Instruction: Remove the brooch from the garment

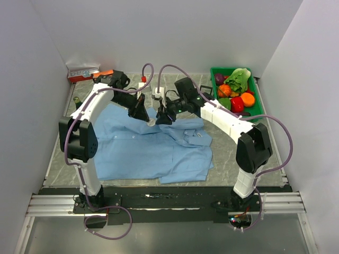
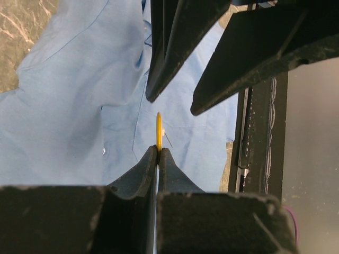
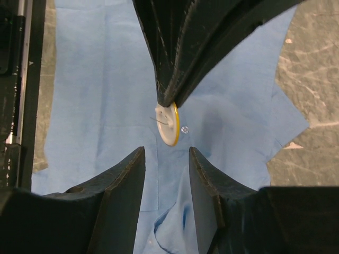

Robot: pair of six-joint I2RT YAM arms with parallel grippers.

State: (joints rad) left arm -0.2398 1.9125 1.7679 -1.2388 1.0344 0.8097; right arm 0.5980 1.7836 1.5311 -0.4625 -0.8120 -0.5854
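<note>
- The left gripper [image 2: 158,153] was clamped tight on the brooch [image 2: 158,128]. Its two fingers pinched one edge of the disc, with no gap between them.
- The brooch stood on edge in that grip. From the left wrist it showed only as a thin yellow sliver. From the right wrist it showed a white back face with a yellow rim and a thin pin [image 3: 160,122] across it.
- It hung over the shirt [image 1: 153,151], above the middle of the cloth and close to the button line. It looked lifted off the fabric, but I couldn't tell for sure whether the pin was wholly free.
- The right gripper [image 3: 165,154] faced the left one tip to tip. Its jaws were spread apart and held nothing, and the brooch sat just beyond the gap.
- A small white button [image 3: 185,129] on the shirt showed just beside the brooch from the right wrist.
- The shirt lay spread on the table [image 1: 222,153], mostly flat. Its collar end was toward the right arm, and the cloth was rumpled there.
- Both arms reached in over the shirt from their bases at the near edge, and their grippers met above its far half.
- A green bin [image 1: 213,71] of vegetables sat at the far right corner, well apart from the shirt.
- A red-and-white box [image 1: 83,72] lay at the far left corner.
</note>
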